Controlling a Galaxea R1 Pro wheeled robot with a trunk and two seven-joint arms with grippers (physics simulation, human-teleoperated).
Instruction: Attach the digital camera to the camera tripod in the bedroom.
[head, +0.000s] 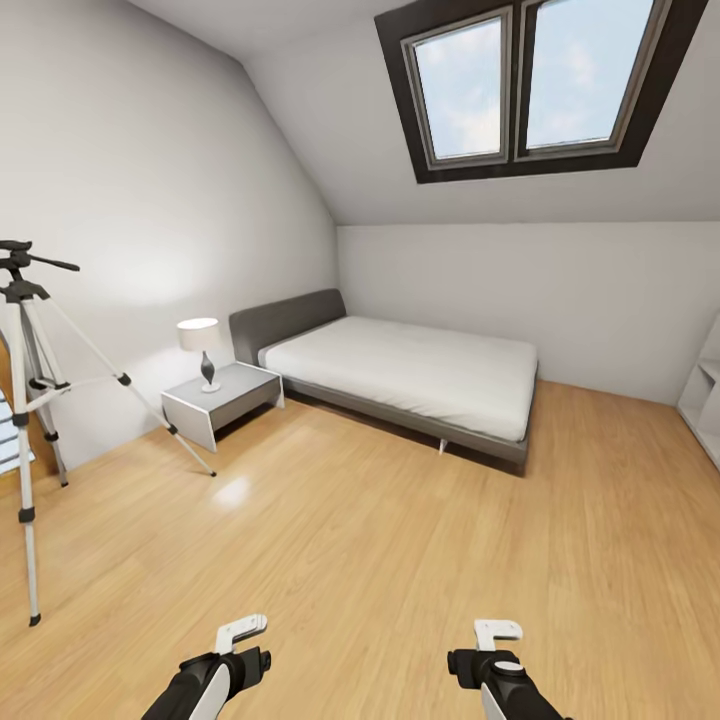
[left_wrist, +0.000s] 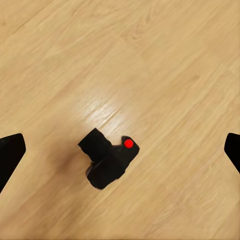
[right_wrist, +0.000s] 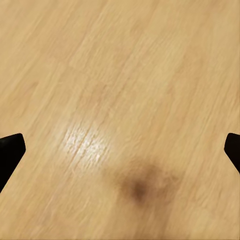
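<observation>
Small chunky black digital camera with a red dot (left_wrist: 109, 161) lies on the light wood plank floor (left_wrist: 165, 65), under the left claw (left_wrist: 120, 150). Looks rigid, light, lens probably fragile; grip across the body. Left claw spread wide, empty, well above it. Right claw (right_wrist: 120, 150) released, holding nothing. Silver-legged camera tripod (head: 30, 400) stands farther left by the wall.

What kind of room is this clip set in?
A bedroom, likely in an attic: a low grey bed with a white mattress, a nightstand with a lamp, and a sloped ceiling with a skylight. A tripod stands on the wood floor.
</observation>
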